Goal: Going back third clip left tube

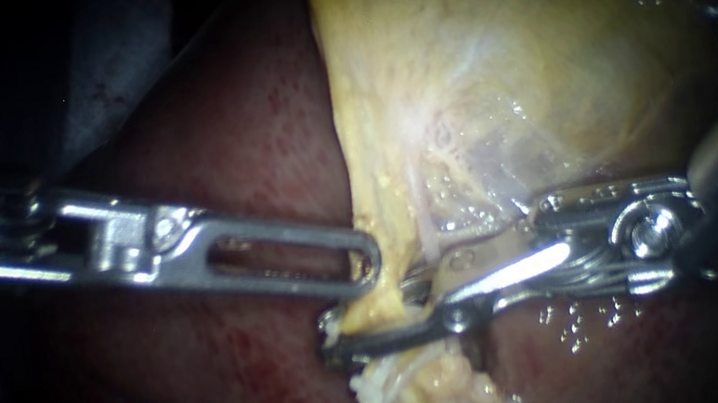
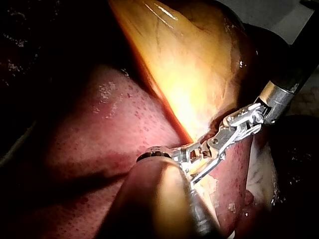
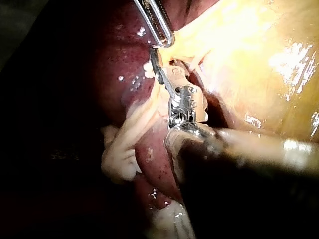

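The yellow gallbladder (image 1: 500, 69) narrows downward into a stalk (image 1: 388, 296) that lies on the dark red liver (image 1: 228, 135). My left instrument (image 1: 366, 261) comes in from the left, and its slotted jaws are shut on the edge of the stalk. My right instrument (image 1: 331, 335) reaches in from the right. Its thin jaws stand open, one on each side of the stalk just under the left jaws. No clip shows clearly. In the right wrist view, my right instrument (image 3: 153, 55) points up toward the slotted jaw (image 3: 160, 25) of my left instrument.
Pale white strands (image 1: 376, 391) hang from the stalk's lower end and show as a whitish bundle (image 3: 119, 154) in the right wrist view. Liver (image 2: 99, 134) surrounds the site. In the left wrist view, my right instrument's shaft (image 2: 279, 92) crosses ahead of my own.
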Controlling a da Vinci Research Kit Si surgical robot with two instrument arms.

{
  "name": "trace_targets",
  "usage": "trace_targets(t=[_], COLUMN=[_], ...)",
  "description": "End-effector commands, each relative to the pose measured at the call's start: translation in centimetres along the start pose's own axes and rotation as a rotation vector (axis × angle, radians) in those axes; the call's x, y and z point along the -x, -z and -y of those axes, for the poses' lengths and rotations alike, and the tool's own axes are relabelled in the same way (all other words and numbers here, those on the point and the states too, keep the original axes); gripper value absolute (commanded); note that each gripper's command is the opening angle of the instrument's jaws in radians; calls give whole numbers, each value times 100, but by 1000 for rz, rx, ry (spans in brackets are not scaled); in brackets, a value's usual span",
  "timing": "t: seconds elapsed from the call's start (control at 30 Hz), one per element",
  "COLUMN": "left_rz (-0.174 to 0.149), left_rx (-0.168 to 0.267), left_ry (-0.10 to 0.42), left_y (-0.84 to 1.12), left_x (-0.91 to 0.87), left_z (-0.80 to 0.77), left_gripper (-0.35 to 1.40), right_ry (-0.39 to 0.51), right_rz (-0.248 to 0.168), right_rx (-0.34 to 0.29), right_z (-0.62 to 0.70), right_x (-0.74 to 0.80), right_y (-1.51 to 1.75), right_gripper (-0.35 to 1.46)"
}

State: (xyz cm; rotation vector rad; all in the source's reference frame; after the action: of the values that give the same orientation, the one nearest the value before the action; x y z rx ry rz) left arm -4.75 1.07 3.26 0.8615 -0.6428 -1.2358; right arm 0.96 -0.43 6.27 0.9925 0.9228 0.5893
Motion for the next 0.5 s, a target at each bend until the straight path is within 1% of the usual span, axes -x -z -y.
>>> trace_targets(t=[0.03,0.43,0.47,0.5], left_rz=[0,0,0,0], left_rx=[0,0,0,0], left_ry=[0,0,0,0], left_y=[0,0,0,0], left_x=[0,-1,-1,-1], left_z=[0,0,0,0], left_gripper=[-35,-35,-35,-35], right_ry=[1,1,1,1], right_rz=[0,1,1,1], right_rx=[0,-1,-1,-1], right_z=[0,0,0,0], right_x=[0,0,0,0], right_y=[0,0,0,0], right_gripper=[-32,-31,-28,-17])
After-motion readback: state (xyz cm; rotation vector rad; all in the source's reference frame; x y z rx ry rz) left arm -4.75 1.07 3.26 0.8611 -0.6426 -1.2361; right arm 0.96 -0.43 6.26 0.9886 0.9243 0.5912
